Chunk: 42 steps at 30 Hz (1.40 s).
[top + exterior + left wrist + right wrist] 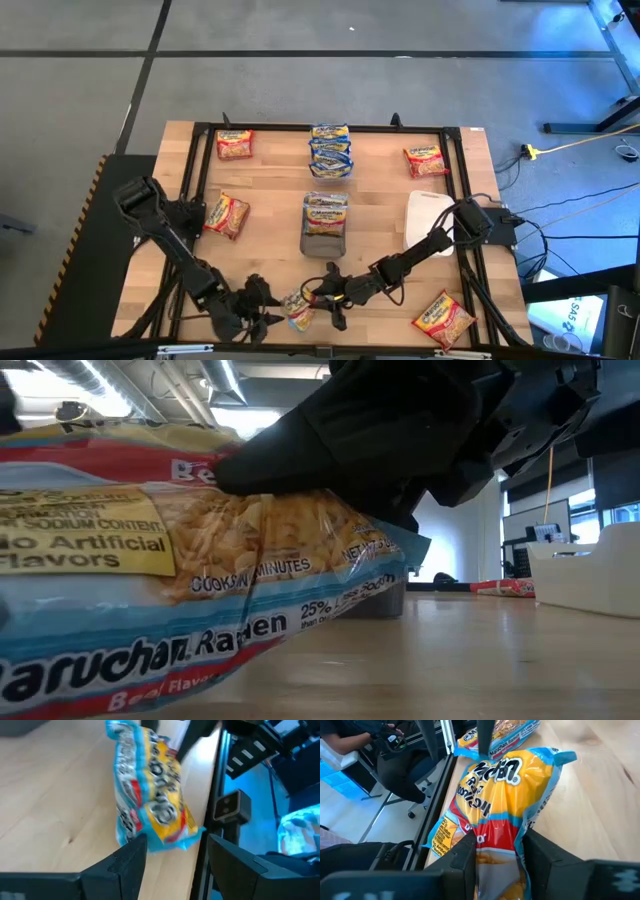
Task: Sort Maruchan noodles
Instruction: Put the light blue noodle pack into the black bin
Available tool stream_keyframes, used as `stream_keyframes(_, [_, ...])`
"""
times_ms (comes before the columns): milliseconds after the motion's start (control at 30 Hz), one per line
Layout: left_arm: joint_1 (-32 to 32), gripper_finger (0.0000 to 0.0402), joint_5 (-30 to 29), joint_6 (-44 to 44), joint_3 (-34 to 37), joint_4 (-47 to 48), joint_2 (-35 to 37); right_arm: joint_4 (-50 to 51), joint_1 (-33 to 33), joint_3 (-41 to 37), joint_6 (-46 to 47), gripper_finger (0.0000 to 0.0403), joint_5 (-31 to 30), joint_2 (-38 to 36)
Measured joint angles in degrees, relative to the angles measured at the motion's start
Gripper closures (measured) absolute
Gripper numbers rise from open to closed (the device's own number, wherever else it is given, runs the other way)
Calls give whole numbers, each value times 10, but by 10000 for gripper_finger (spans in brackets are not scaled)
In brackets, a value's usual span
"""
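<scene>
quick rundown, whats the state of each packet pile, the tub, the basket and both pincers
beef ramen packet: gripped by the right pincer at the table's near edge
right pincer: shut on the beef ramen packet
left pincer: open, packet's end just beyond its fingertips
blue packets: stacked
dark basket: holding packets
white tub: contents cannot be seen
red packets: lying flat, scattered

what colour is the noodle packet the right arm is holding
Mostly yellow with a blue border and a red band; the held packet shows best in the right wrist view.
</scene>
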<state>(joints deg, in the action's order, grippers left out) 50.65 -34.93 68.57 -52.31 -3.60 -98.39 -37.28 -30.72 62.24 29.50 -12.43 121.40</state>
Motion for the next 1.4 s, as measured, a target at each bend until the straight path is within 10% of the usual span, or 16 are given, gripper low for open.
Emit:
stream_keyframes(500, [-100, 156, 265, -12, 0, 34, 40, 2, -1, 0, -16, 295, 12, 0])
stream_keyframes(800, [-83, 155, 105, -68, 0, 134, 105, 2, -1, 0, -16, 294, 11, 0])
stream_keyframes(1400, [-137, 157, 233, -77, 1, -19, 2, -5, 0, 0, -30, 294, 6, 0])
